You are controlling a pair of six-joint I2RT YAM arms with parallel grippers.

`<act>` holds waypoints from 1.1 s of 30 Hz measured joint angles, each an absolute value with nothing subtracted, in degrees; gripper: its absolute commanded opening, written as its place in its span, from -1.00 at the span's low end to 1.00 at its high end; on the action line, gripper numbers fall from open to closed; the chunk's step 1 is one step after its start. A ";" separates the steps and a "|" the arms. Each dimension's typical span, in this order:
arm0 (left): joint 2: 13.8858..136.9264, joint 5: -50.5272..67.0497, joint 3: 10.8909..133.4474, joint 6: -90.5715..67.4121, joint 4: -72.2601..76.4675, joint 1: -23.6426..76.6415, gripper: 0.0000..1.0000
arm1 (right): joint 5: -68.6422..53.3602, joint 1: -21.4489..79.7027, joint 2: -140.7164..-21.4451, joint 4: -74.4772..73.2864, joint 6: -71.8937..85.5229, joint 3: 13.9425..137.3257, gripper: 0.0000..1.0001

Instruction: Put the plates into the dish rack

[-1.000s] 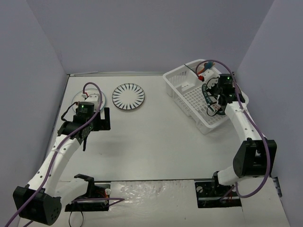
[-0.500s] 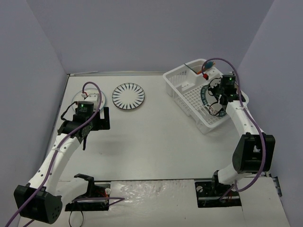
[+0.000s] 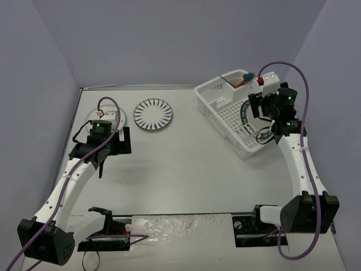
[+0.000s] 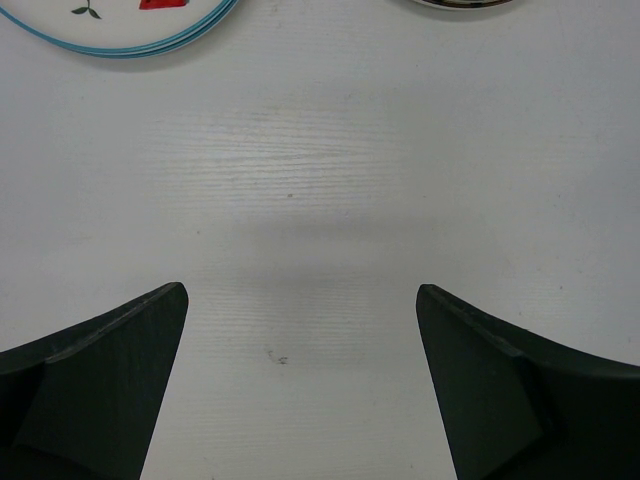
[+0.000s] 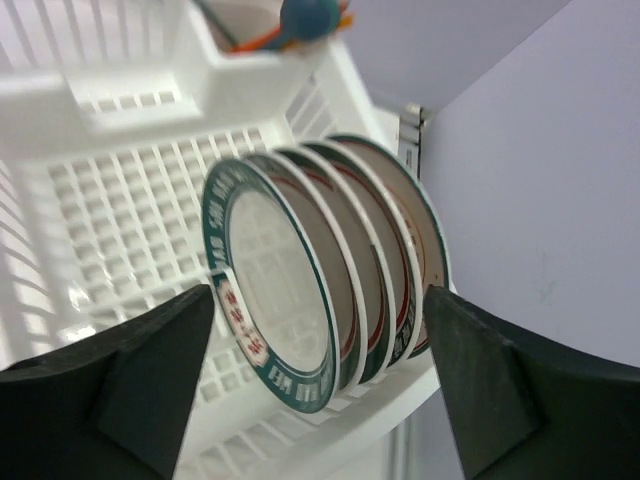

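You see only part of the strawberry plate (image 3: 92, 118) near the worktop's left edge: the left arm (image 3: 76, 169) covers its near side, and the left wrist view crops it and the striped plate (image 4: 460, 3) at the top. In the dish rack (image 5: 100, 200) the standing plates (image 5: 265, 280) overlap, so those behind show only rims.

1. White lettering is running round the green rim of the nearest plate (image 5: 275, 285), which is standing in the dish rack (image 5: 130, 95); it is too blurred to read.
2. A white patch (image 5: 234, 303) on that rim is carrying small red marks, equally illegible.
3. Nothing else is showing readable text.
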State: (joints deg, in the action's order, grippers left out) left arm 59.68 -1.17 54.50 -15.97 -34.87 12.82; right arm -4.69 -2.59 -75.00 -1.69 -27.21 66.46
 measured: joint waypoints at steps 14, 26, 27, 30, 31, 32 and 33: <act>64.17 -0.57 54.48 -33.11 -29.63 12.60 0.94 | -20.14 -1.48 -46.94 10.24 14.42 52.36 1.00; 77.68 -0.86 55.40 -45.44 -19.01 12.35 0.94 | -25.85 5.34 -47.40 17.45 30.55 43.54 1.00; 79.81 -0.86 56.06 -45.79 -18.56 12.34 0.94 | -25.82 5.84 -47.59 17.57 30.61 43.59 1.00; 85.37 -0.75 58.42 -46.78 -17.43 12.35 0.94 | -25.85 7.10 -48.76 17.64 31.04 43.69 1.00; 87.08 -0.69 59.28 -47.12 -17.02 12.36 0.94 | -25.87 7.41 -49.28 17.65 31.28 43.72 1.00; 88.61 -0.53 60.40 -47.46 -16.93 12.35 0.94 | -25.93 7.54 -49.77 17.61 31.30 43.75 1.00; 90.12 -0.34 61.54 -47.81 -16.89 12.34 0.94 | -26.01 7.65 -50.25 17.57 31.29 43.79 1.00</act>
